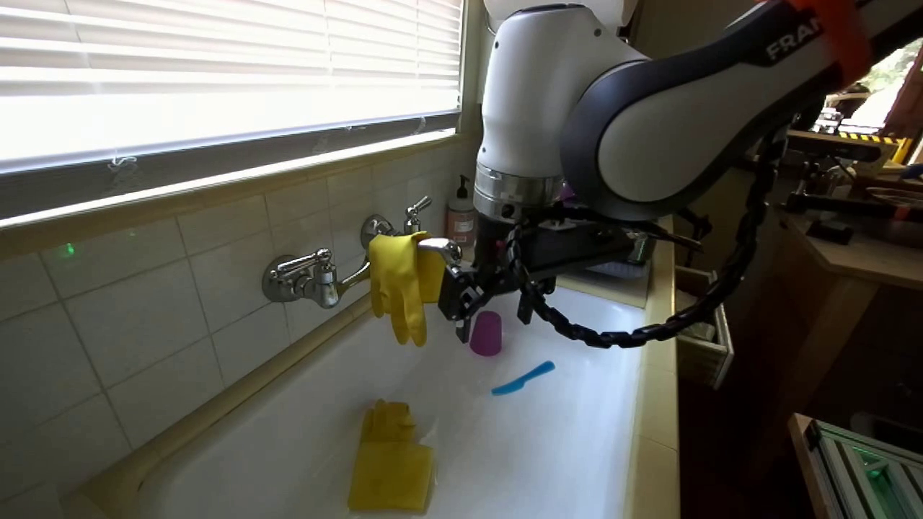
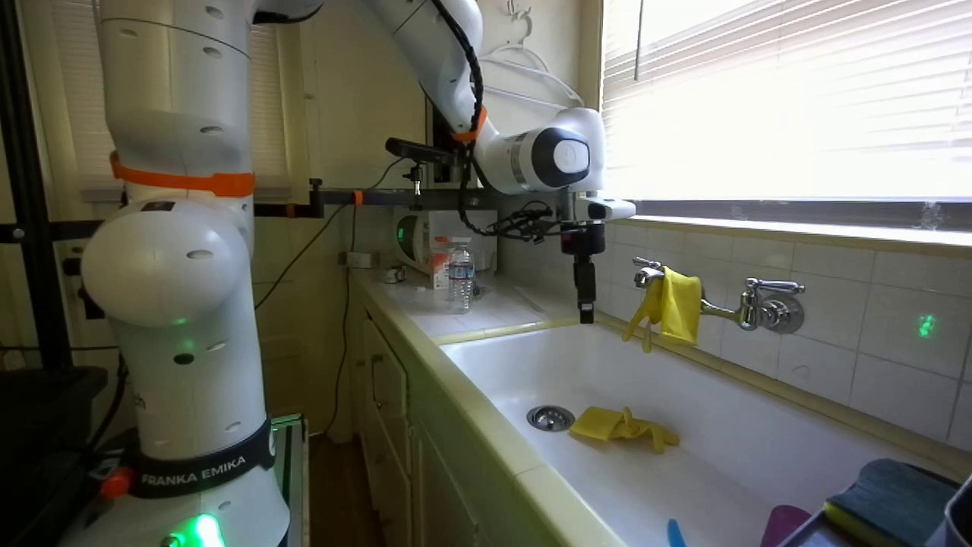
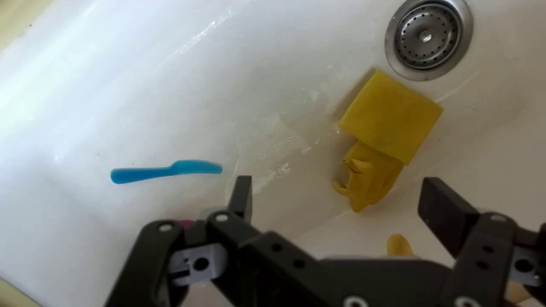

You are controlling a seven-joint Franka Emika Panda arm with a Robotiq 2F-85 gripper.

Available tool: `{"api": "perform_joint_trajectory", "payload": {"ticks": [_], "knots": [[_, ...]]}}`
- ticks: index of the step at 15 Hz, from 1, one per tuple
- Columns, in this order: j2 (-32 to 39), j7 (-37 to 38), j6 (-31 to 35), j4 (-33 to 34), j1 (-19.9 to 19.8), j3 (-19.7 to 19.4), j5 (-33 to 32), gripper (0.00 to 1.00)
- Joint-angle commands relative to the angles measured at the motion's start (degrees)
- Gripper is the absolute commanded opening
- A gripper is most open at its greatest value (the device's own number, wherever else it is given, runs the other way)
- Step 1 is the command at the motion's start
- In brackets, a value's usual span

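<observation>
an end effector [image 3: 341, 204], its jaws spread wide apart, hangs over a white sink [image 1: 562, 447] holding a folded yellow glove [image 3: 384, 138], a blue knife [image 3: 166, 171] and a purple cup [image 1: 486, 334]. the folded glove and the knife lie below the end effector, the glove just beside a metal drain strainer [image 3: 426, 36]; what the cup may contain cannot be made out. near the end effector in both exterior views, a second yellow glove [image 1: 396, 281] drapes over the chrome faucet [image 1: 438, 249]. behind the end effector in an exterior view stands a pump bottle [image 1: 461, 216], its contents unclear.
</observation>
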Motion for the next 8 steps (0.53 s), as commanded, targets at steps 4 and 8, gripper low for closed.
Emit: {"api": "perform_joint_trajectory", "payload": {"ticks": [4, 8], "knots": [[1.56, 3.43, 5.12, -1.52, -0.17, -1.41, 0.89, 1.00], [5.33, 1.05, 14.01, -2.09, 0.27, -1.79, 3.48, 1.00]]}}
